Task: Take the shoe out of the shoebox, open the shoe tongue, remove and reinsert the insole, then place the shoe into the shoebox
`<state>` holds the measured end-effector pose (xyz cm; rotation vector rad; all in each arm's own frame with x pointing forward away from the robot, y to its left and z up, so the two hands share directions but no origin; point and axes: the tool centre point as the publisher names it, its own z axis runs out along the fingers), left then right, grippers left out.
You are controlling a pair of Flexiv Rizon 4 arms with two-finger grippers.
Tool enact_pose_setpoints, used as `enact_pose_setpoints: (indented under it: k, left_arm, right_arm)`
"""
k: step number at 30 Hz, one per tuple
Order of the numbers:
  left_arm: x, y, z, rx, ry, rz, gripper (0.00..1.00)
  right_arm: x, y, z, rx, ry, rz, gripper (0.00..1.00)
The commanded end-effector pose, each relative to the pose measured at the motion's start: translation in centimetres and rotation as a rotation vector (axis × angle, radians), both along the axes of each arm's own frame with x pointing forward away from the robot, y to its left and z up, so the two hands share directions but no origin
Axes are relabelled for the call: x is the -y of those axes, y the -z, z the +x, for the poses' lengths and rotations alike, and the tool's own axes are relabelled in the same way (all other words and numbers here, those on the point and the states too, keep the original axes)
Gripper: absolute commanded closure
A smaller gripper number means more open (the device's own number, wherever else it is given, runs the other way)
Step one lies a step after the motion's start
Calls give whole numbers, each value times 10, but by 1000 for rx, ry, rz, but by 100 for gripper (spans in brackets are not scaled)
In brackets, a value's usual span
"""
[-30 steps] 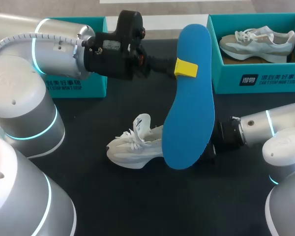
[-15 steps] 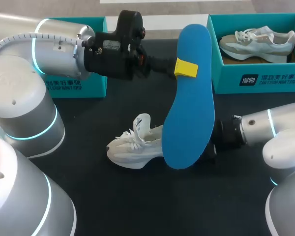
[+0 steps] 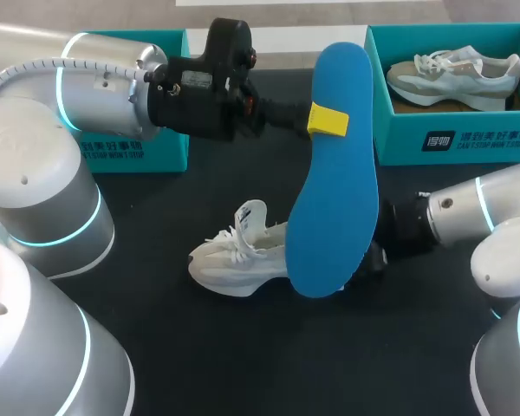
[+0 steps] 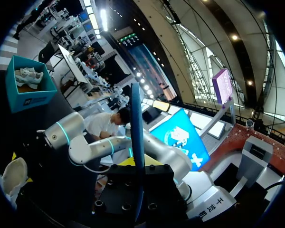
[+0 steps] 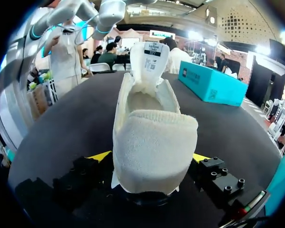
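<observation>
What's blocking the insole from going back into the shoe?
Nothing visible. The left claw holds the insole in the air by the shoe; the tongue stands up and the opening looks clear.

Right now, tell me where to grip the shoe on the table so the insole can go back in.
Grip the shoe at its heel from behind, one finger each side: it stands upright, tongue raised, and that leaves the opening free.

Left arm (image 3: 113, 87) extends level from the left, its hand (image 3: 328, 120) clamped on the upright insole (image 3: 334, 191); right arm (image 3: 468, 217) comes in low from the right, hand (image 5: 149, 159) gripping the shoe (image 5: 145, 109) heel
</observation>
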<state>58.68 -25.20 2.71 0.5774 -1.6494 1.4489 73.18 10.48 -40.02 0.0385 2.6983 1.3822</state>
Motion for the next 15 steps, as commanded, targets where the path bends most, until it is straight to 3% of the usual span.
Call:
enact_pose_setpoints:
  k: [1,15]
  left_arm:
    - [1,1,0,0,0,-2,100]
    - [1,1,0,0,0,-2,100]
  right_arm:
    - [3,-12,0,-15,7,-91,0]
    - [12,-30,0,-38,29,-300,0]
